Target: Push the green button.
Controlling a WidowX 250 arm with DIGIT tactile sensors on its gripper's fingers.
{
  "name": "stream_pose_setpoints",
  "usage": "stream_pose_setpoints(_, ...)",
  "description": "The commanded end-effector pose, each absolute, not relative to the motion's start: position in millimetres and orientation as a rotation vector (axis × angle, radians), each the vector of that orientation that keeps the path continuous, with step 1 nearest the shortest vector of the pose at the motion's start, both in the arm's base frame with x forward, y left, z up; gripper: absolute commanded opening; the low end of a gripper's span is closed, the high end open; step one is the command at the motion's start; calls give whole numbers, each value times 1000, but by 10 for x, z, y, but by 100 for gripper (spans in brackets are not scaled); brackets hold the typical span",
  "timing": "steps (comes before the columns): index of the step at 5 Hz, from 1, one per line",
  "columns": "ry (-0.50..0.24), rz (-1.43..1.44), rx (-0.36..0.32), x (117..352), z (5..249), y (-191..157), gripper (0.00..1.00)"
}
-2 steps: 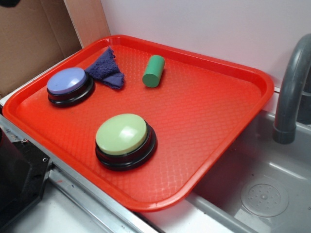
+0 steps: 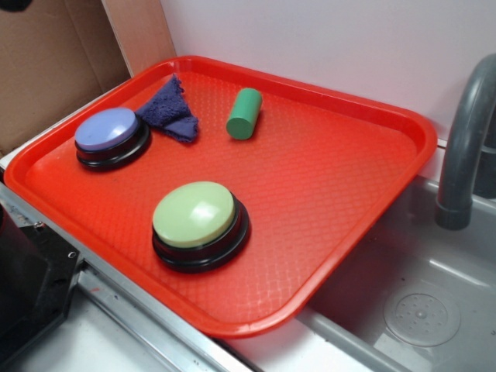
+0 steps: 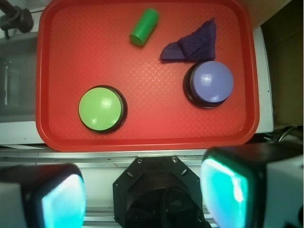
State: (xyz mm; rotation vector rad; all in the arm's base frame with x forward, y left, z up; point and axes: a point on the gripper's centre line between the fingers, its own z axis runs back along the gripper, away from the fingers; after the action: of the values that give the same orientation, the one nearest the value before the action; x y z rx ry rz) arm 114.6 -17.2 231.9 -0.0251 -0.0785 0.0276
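Observation:
The green button has a pale-green dome on a black base. It stands near the front edge of the red tray. In the wrist view the green button lies at the tray's lower left, well above the gripper. My gripper is open, its two teal-padded fingers far apart at the bottom of the wrist view. It hovers high over the robot's base, short of the tray, with nothing between the pads. The exterior view does not show the gripper.
A purple-topped button, a crumpled blue cloth and a small dark green cylinder share the tray. A grey faucet and sink lie to the right. The black robot base sits at the front left.

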Motion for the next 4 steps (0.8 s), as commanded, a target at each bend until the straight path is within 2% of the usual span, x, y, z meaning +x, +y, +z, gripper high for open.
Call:
stream_pose_setpoints(1, -171, -476, 123, 1652, 1492, -1279, 100)
stream_pose_setpoints(2, -185, -496, 119, 1658, 1183, -1399, 100)
stream_pose_setpoints(3, -142, -455, 92, 1563, 947, -1307, 100)
stream_pose_setpoints(4, -89, -352, 65, 1673, 782, -1049, 100)
